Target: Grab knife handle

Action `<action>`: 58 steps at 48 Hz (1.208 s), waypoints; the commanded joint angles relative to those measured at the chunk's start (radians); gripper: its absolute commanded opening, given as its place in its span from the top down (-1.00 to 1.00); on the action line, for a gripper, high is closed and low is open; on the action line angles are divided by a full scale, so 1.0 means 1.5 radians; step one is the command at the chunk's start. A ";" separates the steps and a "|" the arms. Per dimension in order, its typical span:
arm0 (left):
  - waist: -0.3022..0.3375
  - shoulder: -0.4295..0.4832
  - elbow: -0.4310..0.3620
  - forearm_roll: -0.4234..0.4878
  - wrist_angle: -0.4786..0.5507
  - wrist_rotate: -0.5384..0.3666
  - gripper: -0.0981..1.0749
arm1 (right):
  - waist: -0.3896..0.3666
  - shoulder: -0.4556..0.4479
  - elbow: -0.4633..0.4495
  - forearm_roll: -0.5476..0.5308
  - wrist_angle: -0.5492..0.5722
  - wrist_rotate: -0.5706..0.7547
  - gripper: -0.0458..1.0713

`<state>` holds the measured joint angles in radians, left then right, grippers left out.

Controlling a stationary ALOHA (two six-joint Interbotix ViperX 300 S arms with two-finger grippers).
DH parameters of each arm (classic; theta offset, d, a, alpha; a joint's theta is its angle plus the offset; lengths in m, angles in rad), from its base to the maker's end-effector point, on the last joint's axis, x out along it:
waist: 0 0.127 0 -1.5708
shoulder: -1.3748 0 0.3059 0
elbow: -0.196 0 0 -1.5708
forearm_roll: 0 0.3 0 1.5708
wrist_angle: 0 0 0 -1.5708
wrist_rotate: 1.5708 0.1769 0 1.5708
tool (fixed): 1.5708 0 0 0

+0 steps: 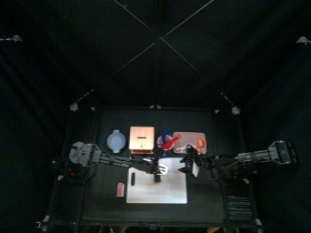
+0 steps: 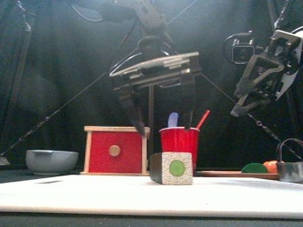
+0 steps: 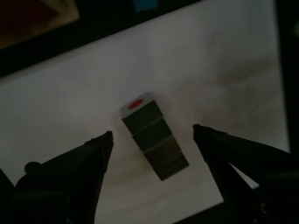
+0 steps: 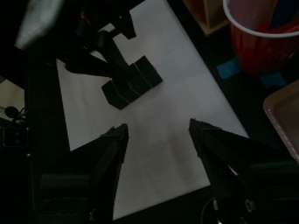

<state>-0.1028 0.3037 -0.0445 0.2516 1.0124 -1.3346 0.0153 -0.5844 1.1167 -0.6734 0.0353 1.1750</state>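
Note:
A red cup (image 2: 180,142) stands behind the white board (image 2: 142,195), with a blue handle (image 2: 173,118) and a red handle (image 2: 201,118) sticking out of it. I cannot tell which of them is the knife. On the board lies a dark green segmented block (image 3: 152,147). My left gripper (image 3: 152,133) hangs open just above that block, one jaw on each side, holding nothing. My right gripper (image 4: 158,126) is open, to the right of the block, with the cup (image 4: 263,31) off to its side.
A red box (image 2: 115,149) and a grey bowl (image 2: 51,160) stand at the back left. A tray (image 1: 195,143) with small coloured items sits at the back right. Black curtains surround the table.

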 commanded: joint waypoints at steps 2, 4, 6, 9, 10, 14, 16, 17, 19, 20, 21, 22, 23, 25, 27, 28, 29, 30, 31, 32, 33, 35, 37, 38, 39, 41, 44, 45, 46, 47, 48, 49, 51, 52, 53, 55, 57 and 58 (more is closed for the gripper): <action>-0.003 -0.046 -0.010 0.065 -0.038 0.053 -0.93 | -0.001 -0.010 -0.009 0.010 -0.001 -0.003 -0.70; -0.003 -0.052 -0.001 0.105 -0.054 0.084 -0.93 | 0.000 -0.011 -0.009 0.011 -0.002 -0.004 -0.70; -0.004 -0.058 0.010 0.140 -0.073 0.115 -0.93 | 0.000 -0.014 -0.009 0.011 -0.002 -0.004 -0.70; -0.008 -0.065 0.029 0.173 -0.105 0.160 -0.93 | 0.000 -0.019 -0.010 0.008 -0.002 -0.005 -0.70; -0.011 -0.070 0.036 0.180 -0.118 0.173 -0.93 | 0.000 -0.021 -0.011 0.008 -0.002 -0.005 -0.70; -0.022 -0.087 0.067 0.191 -0.182 0.231 -0.93 | 0.000 -0.031 -0.014 0.006 -0.002 -0.006 -0.70; -0.026 -0.102 0.093 0.193 -0.228 0.264 -0.93 | -0.001 -0.037 -0.015 0.006 -0.002 -0.006 -0.70; -0.026 -0.109 0.104 0.193 -0.249 0.277 -0.93 | -0.002 -0.040 -0.016 0.008 -0.002 -0.006 -0.70; -0.029 -0.121 0.129 0.193 -0.291 0.300 -0.93 | -0.003 -0.046 -0.018 0.009 -0.002 -0.006 -0.70; -0.030 -0.127 0.142 0.193 -0.314 0.308 -0.93 | -0.003 -0.050 -0.019 0.009 -0.002 -0.006 -0.70; -0.030 -0.134 0.156 0.192 -0.338 0.315 -0.93 | -0.004 -0.053 -0.020 0.009 -0.002 -0.006 -0.70; -0.030 -0.141 0.170 0.192 -0.363 0.319 -0.93 | -0.004 -0.057 -0.021 0.009 -0.002 -0.005 -0.70; -0.029 -0.147 0.185 0.194 -0.389 0.322 -0.93 | -0.004 -0.060 -0.022 0.010 -0.002 -0.005 -0.70; -0.026 -0.163 0.219 0.195 -0.444 0.329 -0.93 | -0.004 -0.066 -0.025 0.010 -0.002 -0.006 -0.70; -0.025 -0.177 0.252 0.200 -0.499 0.331 -0.93 | -0.004 -0.072 -0.027 0.010 -0.002 -0.006 -0.70; -0.022 -0.184 0.268 0.204 -0.528 0.333 -0.93 | -0.004 -0.075 -0.029 0.010 -0.002 -0.006 -0.70; -0.021 -0.191 0.286 0.208 -0.555 0.333 -0.93 | -0.004 -0.077 -0.030 0.009 -0.002 -0.006 -0.70; -0.021 -0.197 0.305 0.212 -0.583 0.335 -0.93 | -0.004 -0.079 -0.032 0.008 -0.002 -0.006 -0.70; -0.018 -0.209 0.333 0.221 -0.624 0.336 -0.93 | -0.004 -0.080 -0.033 0.008 -0.002 -0.006 -0.70; -0.016 -0.215 0.352 0.226 -0.650 0.340 -0.93 | -0.004 -0.082 -0.035 0.008 -0.002 -0.006 -0.70; -0.012 -0.221 0.370 0.232 -0.677 0.343 -0.93 | -0.004 -0.083 -0.038 0.007 -0.002 -0.007 -0.70; -0.001 -0.232 0.403 0.245 -0.723 0.347 -0.93 | -0.004 -0.083 -0.042 0.007 -0.002 -0.006 -0.70; 0.016 -0.245 0.439 0.259 -0.786 0.355 -0.93 | -0.006 -0.083 -0.046 0.009 -0.002 -0.005 -0.70; 0.022 -0.252 0.453 0.263 -0.809 0.360 -0.93 | -0.008 -0.083 -0.047 0.010 -0.002 -0.004 -0.70; 0.029 -0.257 0.465 0.267 -0.828 0.365 -0.93 | -0.010 -0.082 -0.050 0.010 -0.002 -0.004 -0.70; 0.040 -0.268 0.490 0.273 -0.868 0.375 -0.93 | -0.017 -0.080 -0.056 0.010 -0.002 -0.002 -0.70; 0.057 -0.284 0.525 0.279 -0.922 0.398 -0.93 | -0.029 -0.076 -0.063 0.012 -0.002 0.000 -0.70; 0.062 -0.289 0.535 0.280 -0.936 0.407 -0.93 | -0.032 -0.075 -0.065 0.013 -0.002 0.001 -0.70; 0.069 -0.296 0.546 0.280 -0.950 0.415 -0.93 | -0.036 -0.074 -0.067 0.015 -0.001 0.001 -0.70; 0.075 -0.301 0.556 0.280 -0.961 0.425 -0.93 | -0.040 -0.073 -0.070 0.016 -0.001 0.000 -0.70; 0.081 -0.306 0.566 0.279 -0.974 0.434 -0.93 | -0.044 -0.072 -0.072 0.018 0.000 0.000 -0.70; 0.087 -0.314 0.581 0.278 -0.986 0.451 -0.93 | -0.048 -0.071 -0.073 0.020 0.001 0.000 -0.70; 0.096 -0.326 0.600 0.280 -0.999 0.472 -0.93 | -0.054 -0.069 -0.077 0.022 0.006 0.000 -0.70; 0.103 -0.331 0.608 0.278 -1.004 0.483 -0.93 | -0.059 -0.065 -0.080 0.025 0.008 0.000 -0.70; 0.107 -0.337 0.617 0.278 -1.008 0.495 -0.93 | -0.060 -0.063 -0.081 0.026 0.011 0.000 -0.70; 0.116 -0.349 0.632 0.278 -1.012 0.522 -0.93 | -0.062 -0.060 -0.084 0.027 0.014 -0.001 -0.70; 0.123 -0.362 0.648 0.277 -1.018 0.550 -0.93 | -0.061 -0.056 -0.085 0.027 0.015 0.000 -0.70; 0.124 -0.368 0.653 0.275 -1.018 0.561 -0.93 | -0.062 -0.054 -0.085 0.027 0.015 0.001 -0.70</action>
<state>0.0660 -0.2040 0.9250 0.6703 -0.4955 -0.5323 -0.0752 -0.6703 1.0155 -0.6351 0.0583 1.1750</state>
